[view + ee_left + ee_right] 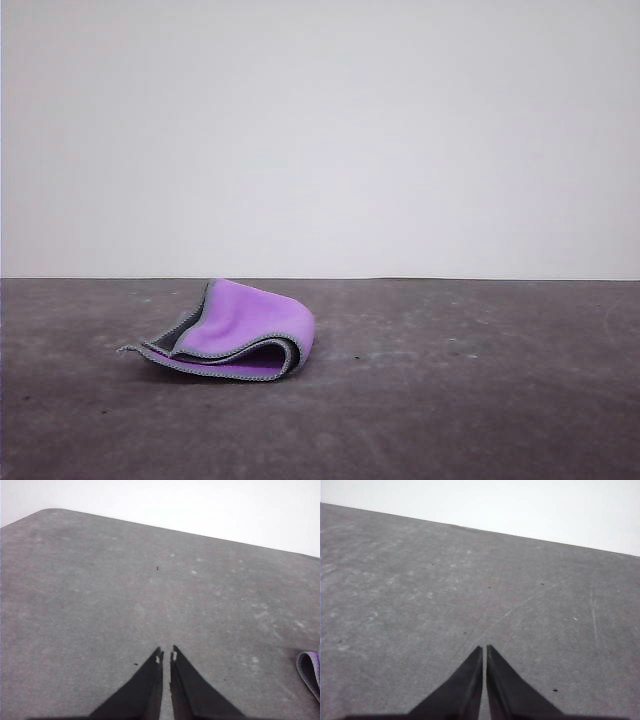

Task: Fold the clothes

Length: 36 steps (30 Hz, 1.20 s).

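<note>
Cloth (240,330): one small soft piece, purple face up with dark grey lining and light grey stitched edging, lying loosely doubled over on the dark table (480,400), left of the table's middle and nearer its far edge than its near one, long axis running roughly left to right. Left gripper (166,656): fingers nearly together on nothing, with a corner of the cloth just off to its side, so judged the nearer arm; right gripper (484,650): fingers together, empty, bare table ahead. Front view gives the cloth's whole folded shape; left wrist view gives just its grey-edged corner (310,667)
</note>
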{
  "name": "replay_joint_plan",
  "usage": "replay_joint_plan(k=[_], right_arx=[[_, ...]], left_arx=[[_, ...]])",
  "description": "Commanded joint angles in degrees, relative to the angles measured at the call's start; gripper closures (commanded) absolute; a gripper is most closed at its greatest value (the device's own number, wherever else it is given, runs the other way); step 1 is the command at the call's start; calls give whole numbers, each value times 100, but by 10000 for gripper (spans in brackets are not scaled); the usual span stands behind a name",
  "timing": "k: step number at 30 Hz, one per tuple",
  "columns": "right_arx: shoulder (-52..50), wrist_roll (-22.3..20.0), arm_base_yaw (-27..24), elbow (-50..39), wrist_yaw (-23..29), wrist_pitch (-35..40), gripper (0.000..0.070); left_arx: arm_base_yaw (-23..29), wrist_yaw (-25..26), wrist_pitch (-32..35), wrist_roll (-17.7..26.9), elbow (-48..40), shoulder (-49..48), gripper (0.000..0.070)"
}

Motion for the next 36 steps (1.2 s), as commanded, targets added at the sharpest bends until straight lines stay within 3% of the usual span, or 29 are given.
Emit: replay_joint_plan(k=[1, 36], right_arx=[[2, 63, -9, -31, -2, 37, 691], [2, 63, -9, -31, -2, 37, 691]], left_arx=[[7, 2, -20, -13, -116, -4, 684], [7, 2, -20, -13, -116, -4, 684]])
